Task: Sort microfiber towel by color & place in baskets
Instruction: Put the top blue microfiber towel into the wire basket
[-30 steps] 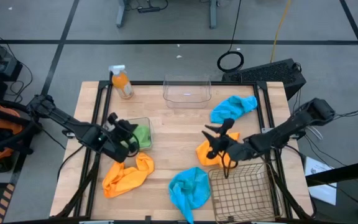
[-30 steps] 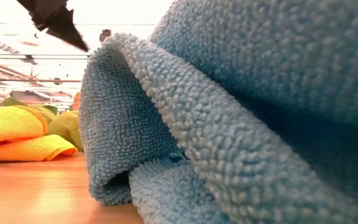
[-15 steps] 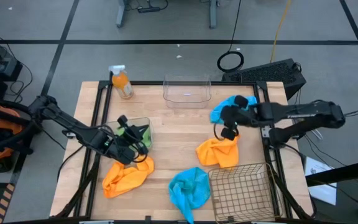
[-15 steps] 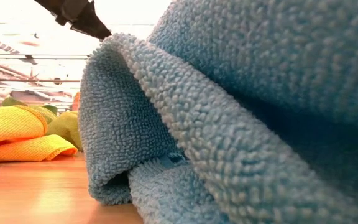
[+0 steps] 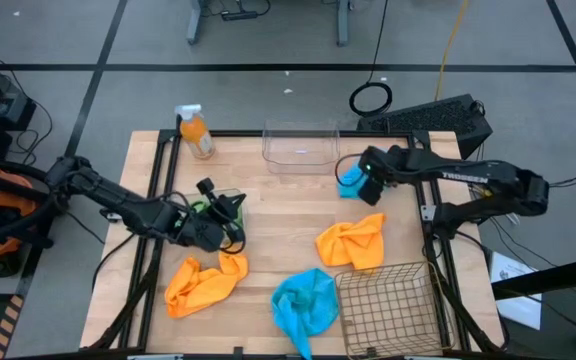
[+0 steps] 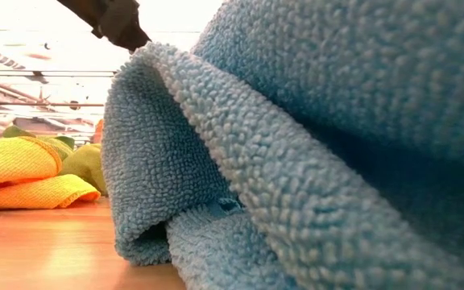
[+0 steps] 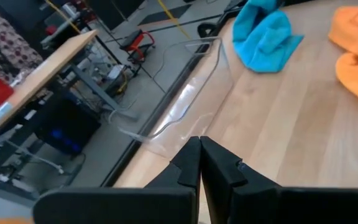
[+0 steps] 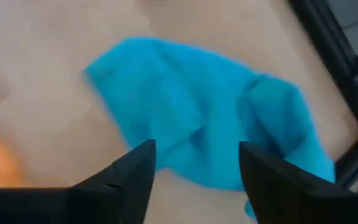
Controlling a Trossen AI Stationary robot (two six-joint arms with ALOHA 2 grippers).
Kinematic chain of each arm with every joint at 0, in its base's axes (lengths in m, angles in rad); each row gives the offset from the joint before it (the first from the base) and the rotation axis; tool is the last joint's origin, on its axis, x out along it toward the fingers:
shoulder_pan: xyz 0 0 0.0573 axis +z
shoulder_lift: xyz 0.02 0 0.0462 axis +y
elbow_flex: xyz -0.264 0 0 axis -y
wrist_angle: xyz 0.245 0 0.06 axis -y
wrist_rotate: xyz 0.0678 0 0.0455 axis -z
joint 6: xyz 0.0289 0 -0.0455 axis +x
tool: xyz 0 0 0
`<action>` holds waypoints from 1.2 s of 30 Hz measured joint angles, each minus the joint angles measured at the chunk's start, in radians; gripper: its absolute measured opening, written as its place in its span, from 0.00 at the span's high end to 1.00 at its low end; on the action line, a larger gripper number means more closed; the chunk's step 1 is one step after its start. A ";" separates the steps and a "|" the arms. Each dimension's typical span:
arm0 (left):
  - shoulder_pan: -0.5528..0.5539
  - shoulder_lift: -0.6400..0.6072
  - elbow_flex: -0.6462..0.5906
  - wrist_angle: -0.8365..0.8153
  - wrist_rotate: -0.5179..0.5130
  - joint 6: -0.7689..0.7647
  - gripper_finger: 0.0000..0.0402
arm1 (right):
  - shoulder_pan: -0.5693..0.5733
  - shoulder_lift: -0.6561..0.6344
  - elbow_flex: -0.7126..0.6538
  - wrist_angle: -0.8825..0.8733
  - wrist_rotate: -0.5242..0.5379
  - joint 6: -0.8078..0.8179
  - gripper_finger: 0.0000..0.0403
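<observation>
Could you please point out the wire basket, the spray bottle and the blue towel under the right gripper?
Wire basket (image 5: 388,305), high view, on its mesh floor.
Spray bottle (image 5: 197,133), high view, on its orange body.
Blue towel (image 8: 191,124), right wrist view, on the middle fold, ahead of the open right gripper (image 8: 194,163).

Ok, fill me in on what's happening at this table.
Two arms are sorting coloured cloths. The right gripper hangs open over a blue towel near the table's back right, not holding it. The left gripper is shut, by the clear tub with green cloth in it. Two orange towels and another blue one lie loose; the wire basket and the back tub hold nothing.
</observation>
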State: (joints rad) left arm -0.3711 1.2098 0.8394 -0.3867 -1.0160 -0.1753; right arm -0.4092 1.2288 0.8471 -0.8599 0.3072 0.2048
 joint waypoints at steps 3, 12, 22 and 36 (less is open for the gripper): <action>0.033 0.000 0.000 0.058 0.054 0.044 0.97 | -0.055 0.048 0.007 0.015 0.008 0.021 0.38; 0.100 0.000 0.000 0.109 0.154 0.113 0.97 | -0.182 0.163 0.007 0.009 0.085 0.039 0.29; 0.128 0.000 0.000 0.116 0.203 0.130 0.97 | -0.167 0.110 0.008 -0.023 0.208 0.086 0.32; 0.127 0.000 0.000 0.119 0.312 0.092 0.97 | -0.260 0.252 0.008 -0.095 0.191 0.124 0.53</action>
State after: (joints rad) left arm -0.2443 1.2098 0.8398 -0.2682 -0.7038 -0.0829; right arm -0.6688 1.4809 0.8554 -0.9550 0.4985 0.3289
